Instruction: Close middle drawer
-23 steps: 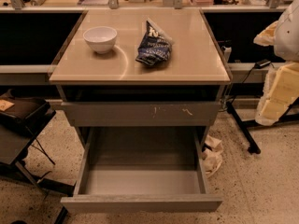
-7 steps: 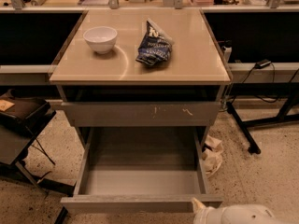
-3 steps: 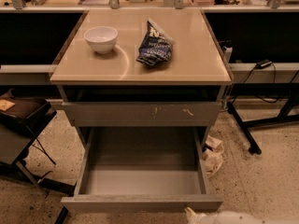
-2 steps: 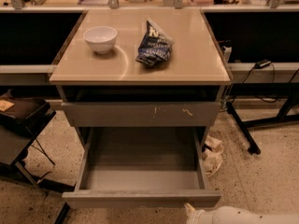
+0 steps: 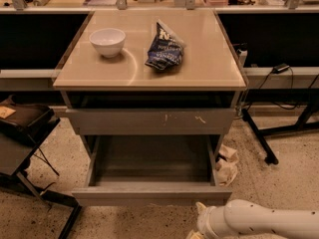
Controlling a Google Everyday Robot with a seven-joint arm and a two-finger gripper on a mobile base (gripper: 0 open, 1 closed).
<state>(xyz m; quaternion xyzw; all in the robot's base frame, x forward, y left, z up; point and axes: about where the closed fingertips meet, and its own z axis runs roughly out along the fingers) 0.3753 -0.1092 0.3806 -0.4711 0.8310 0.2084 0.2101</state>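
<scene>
On my left a white bowl (image 5: 107,41) sits on the tan cabinet top (image 5: 209,59). A dark blue snack bag (image 5: 164,49) lies just beside it to the right. Under the scratched drawer front (image 5: 149,121), the middle drawer (image 5: 152,194) stands pulled well out, with its grey tray open to view. Crumpled paper (image 5: 227,164) lies on the floor by its right side. The white arm (image 5: 269,220) reaches in low and roughly level from the right edge. The gripper (image 5: 198,222) sits just in front of the drawer's panel, toward its right end. It is parted wide.
</scene>
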